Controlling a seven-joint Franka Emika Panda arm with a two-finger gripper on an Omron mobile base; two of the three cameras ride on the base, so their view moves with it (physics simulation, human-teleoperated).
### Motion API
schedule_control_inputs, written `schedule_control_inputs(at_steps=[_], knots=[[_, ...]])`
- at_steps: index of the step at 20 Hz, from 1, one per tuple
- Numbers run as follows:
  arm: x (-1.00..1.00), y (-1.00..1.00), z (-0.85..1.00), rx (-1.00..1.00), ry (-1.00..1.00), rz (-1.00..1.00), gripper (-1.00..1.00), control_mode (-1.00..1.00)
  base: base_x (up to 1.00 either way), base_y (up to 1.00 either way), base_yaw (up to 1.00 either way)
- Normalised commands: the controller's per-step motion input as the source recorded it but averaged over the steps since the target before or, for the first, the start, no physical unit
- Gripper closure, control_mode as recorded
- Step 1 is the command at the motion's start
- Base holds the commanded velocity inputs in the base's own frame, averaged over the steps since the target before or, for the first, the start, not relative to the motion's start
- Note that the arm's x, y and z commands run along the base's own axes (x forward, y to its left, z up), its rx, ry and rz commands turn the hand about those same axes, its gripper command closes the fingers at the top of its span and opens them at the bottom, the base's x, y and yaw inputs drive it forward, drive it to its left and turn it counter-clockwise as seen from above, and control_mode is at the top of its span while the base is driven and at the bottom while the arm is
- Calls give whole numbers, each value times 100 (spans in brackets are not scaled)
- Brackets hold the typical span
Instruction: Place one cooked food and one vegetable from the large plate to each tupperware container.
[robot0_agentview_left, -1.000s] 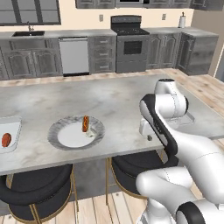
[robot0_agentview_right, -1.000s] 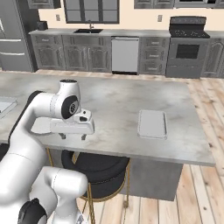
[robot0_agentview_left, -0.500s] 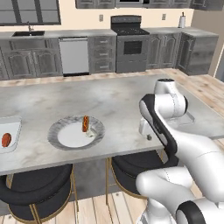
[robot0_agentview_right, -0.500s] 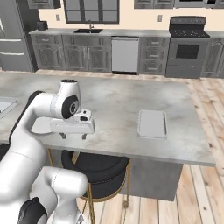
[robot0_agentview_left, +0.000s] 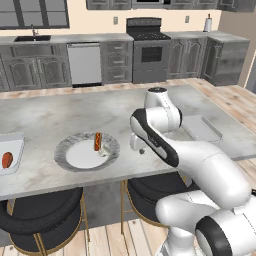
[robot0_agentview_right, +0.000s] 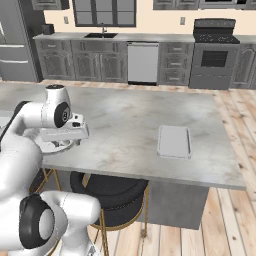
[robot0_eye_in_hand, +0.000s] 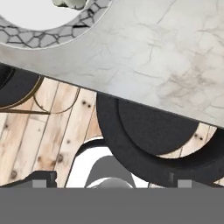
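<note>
1. Your two-finger pincer (robot0_agentview_left: 141, 150) hangs low over the grey marbled tabletop (robot0_agentview_left: 50, 115), near its front edge; you cannot tell from these views how wide its fingers stand, and nothing shows in its grip.
2. To the pincer's left, close by, sits the wide round plate with the grey marbled rim and white centre (robot0_agentview_left: 67, 145); in the hand view its rim (robot0_eye_in_hand: 65, 33) curves across the upper left corner.
3. On that plate's far side, the side nearer the pincer, lies a hot dog in a pale bun (robot0_agentview_left: 98, 142), with a small pale piece just beside it that is too small to name.
4. Well to the pincer's left, beyond the plate, at the edge of the left base view, you see a shallow pale grey-white rectangular container (robot0_agentview_left: 15, 150) holding a small smooth reddish-orange oval vegetable (robot0_agentview_left: 7, 160).
5. Well to the pincer's right lies a second shallow pale rectangular container (robot0_agentview_right: 174, 141), flat on the tabletop near its right end.
6. Below the pincer, past the tabletop's edge, the hand view shows a round black stool seat (robot0_eye_in_hand: 153, 140) over the pale wooden plank floor (robot0_eye_in_hand: 52, 131).
</note>
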Motion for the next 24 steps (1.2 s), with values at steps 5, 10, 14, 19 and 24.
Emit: schedule_control_inputs(at_steps=[5,10,14,19,24], knots=[[98,46,-30,0,-9,15,-100,-100,0,0,0],[91,53,-39,0,-5,12,-100,-100,0,0,0],[45,50,-22,0,-1,20,-100,-100,0,0,0],[40,71,-1,0,5,4,-100,-100,0,0,0],[37,36,-23,0,7,3,-100,-100,0,0,0]])
